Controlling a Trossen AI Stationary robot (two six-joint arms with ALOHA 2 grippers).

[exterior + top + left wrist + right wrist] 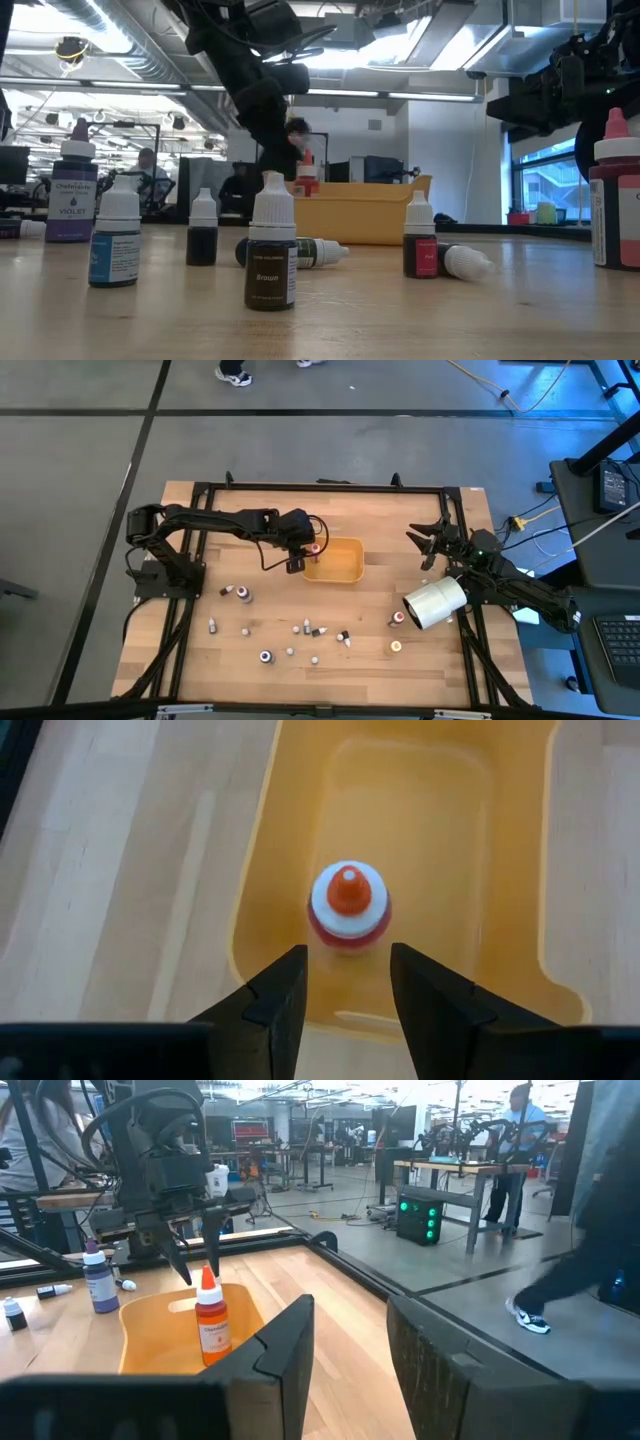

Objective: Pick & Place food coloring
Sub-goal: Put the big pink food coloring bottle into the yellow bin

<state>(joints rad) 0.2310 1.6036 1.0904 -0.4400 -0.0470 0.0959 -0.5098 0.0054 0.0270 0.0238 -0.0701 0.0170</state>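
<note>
My left gripper (196, 1252) hangs open, holding nothing, over the red bottle (348, 908) standing in the orange tray (345, 573) at frame center; lifting crookedly could clip the cap and topple it.

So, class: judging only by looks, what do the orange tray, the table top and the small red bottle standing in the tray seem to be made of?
Orange tray: probably moulded plastic; smooth, slightly glossy, rounded corners, faintly translucent walls.
Table top: wood, likely laminated strips; pale grain and plank lines show, matte finish.
Red bottle: apparently soft plastic with a label and an orange tip on a white collar; glass cannot be ruled out.
</note>
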